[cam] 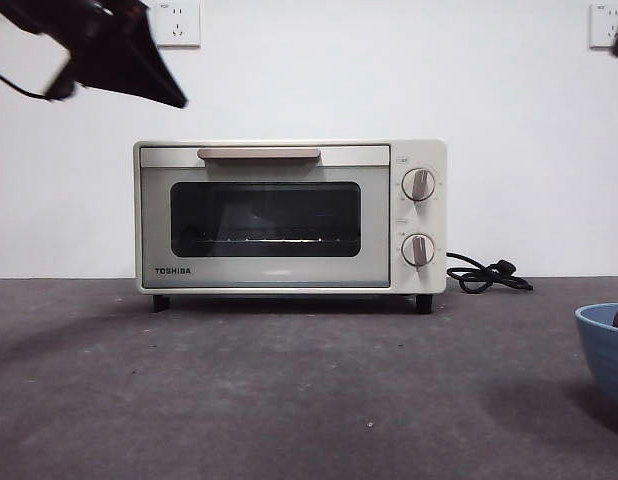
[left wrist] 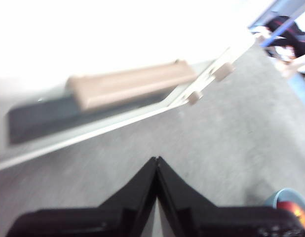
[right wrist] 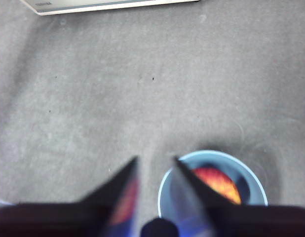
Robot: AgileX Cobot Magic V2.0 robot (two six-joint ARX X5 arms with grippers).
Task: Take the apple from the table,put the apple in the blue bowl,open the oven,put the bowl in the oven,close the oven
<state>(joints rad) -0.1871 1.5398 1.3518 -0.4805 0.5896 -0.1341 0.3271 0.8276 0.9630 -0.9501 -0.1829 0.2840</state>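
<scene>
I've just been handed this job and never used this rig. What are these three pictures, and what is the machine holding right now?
It is a robot with two arms at a table. One picture looks level across the table: the oven stands shut, the blue bowl at the edge. The other two come from cameras on the wrists. The left gripper, shut and holding nothing, hangs above and in front of the oven handle. The right gripper is open above the bowl, where the apple already lies. Nothing is held.

Apple (right wrist: 216, 183) inside blue bowl (right wrist: 251, 177) on table (cam: 289, 400); oven (cam: 289, 215) door closed.
</scene>
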